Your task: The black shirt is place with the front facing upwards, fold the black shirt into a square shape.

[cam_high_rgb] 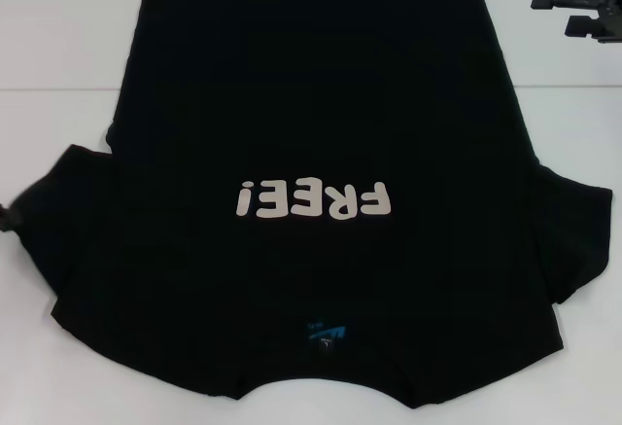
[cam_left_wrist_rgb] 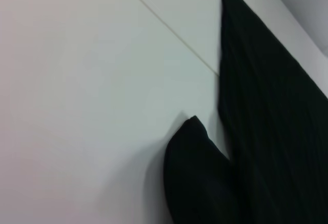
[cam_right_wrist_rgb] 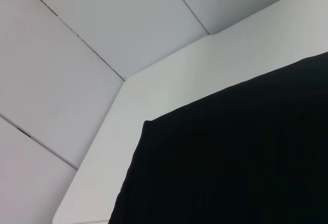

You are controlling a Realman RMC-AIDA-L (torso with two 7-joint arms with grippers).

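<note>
L gripper (cam_high_rgb: 12,217) sits at the L sleeve tip, table edge side; only a sliver shows, can't tell jaws. Black shirt (cam_high_rgb: 321,133) lies flat, front up, on white table (cam_high_rgb: 58,55), collar toward robot, hem far; long axis runs near-to-far. Both sleeves stick out sideways, still partly folded under at the shoulders imo. R gripper (cam_high_rgb: 583,9) up at far R, well apart from the hem corner, jaws look apart. L arm nearer its sleeve. Bare table both sides, room to fold sleeves inward.
</note>
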